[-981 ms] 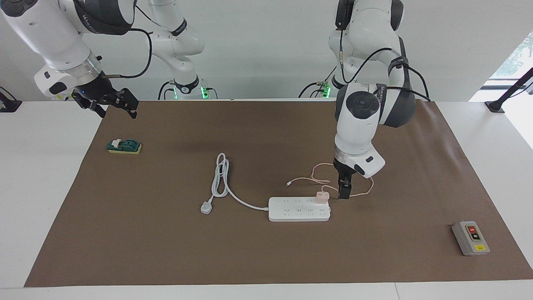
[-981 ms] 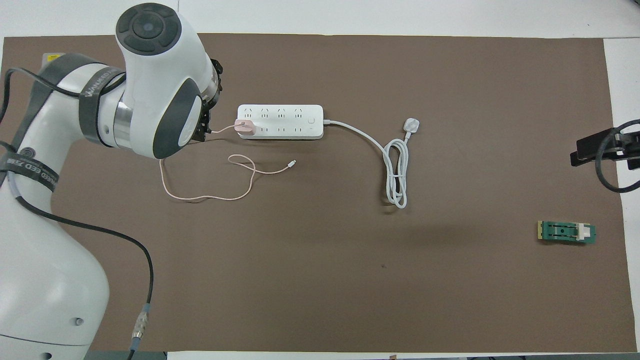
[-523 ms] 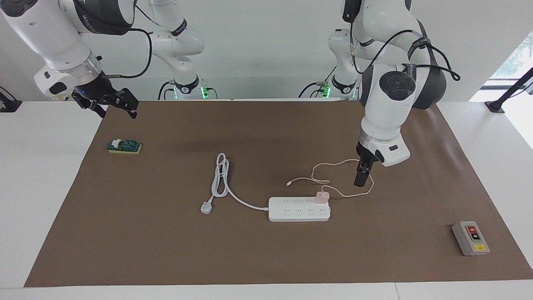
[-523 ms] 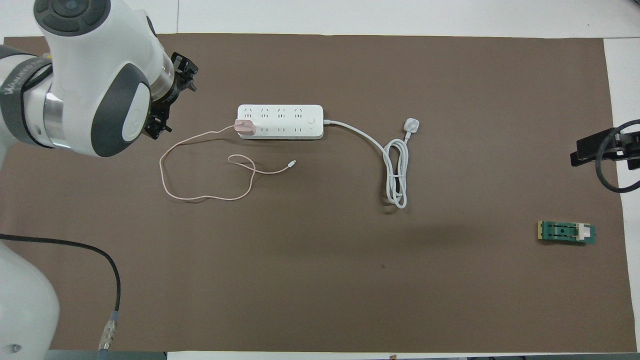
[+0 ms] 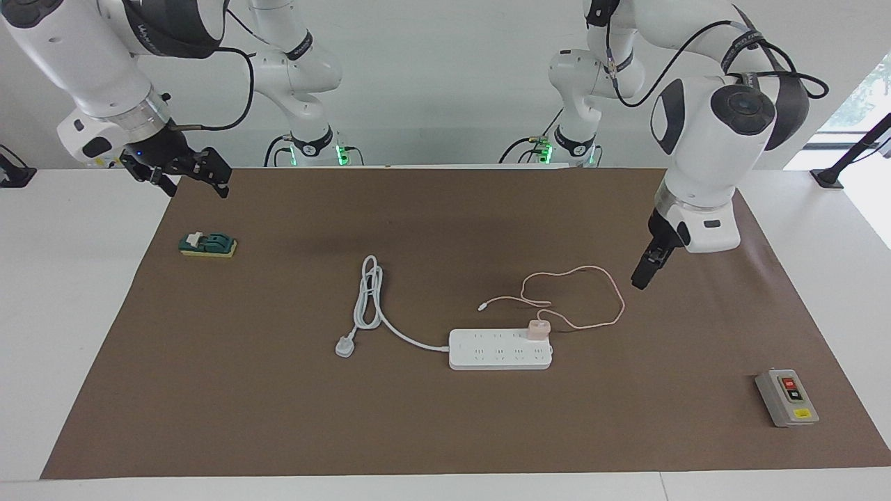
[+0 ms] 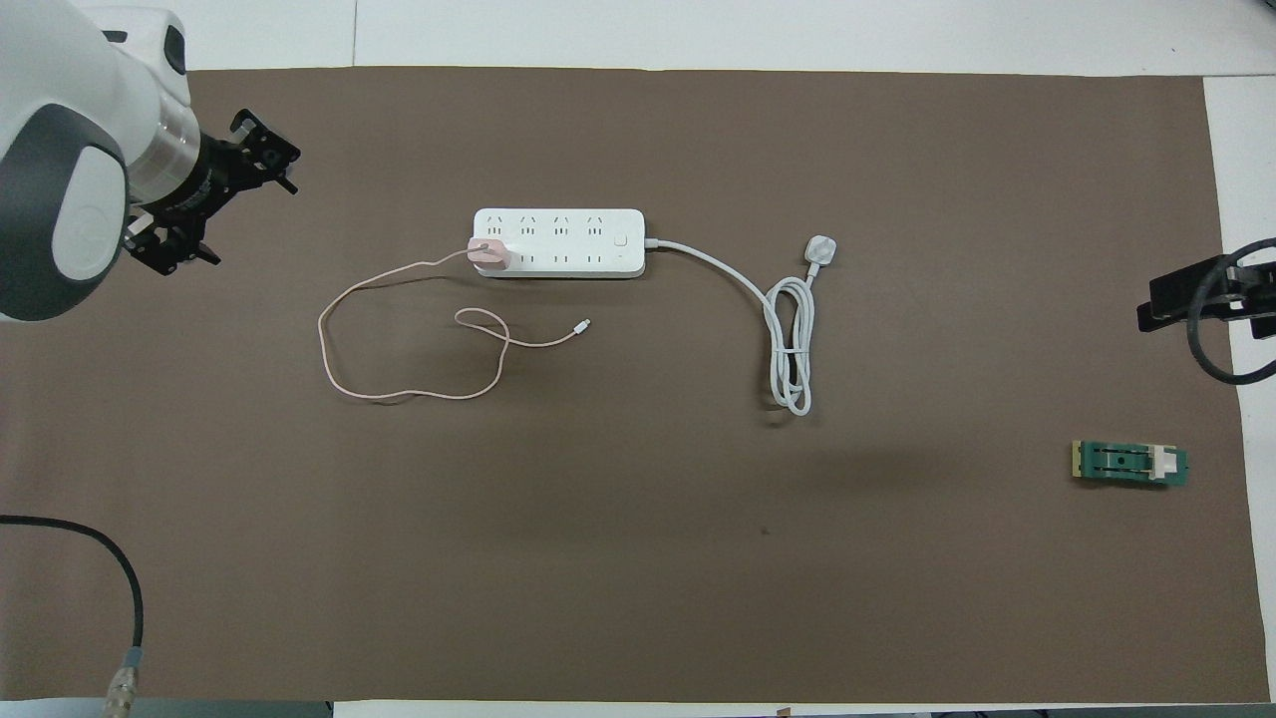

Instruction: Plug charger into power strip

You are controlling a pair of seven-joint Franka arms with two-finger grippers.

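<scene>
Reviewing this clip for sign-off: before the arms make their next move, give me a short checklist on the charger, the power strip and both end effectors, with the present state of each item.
1. Charger sits on the power strip, in the socket row nearer the robots at the left arm's end: ok.
2. Charger pushed fully home: cannot tell.
3. Left end effector open, holding nothing, up over the mat and apart from the pink cable: ok.
4. Right end effector open and empty, waiting at the right arm's end above the mat's edge: ok.
5. Strip's own white plug lies loose on the mat, connected to nothing: not ok if power is wanted.
</scene>
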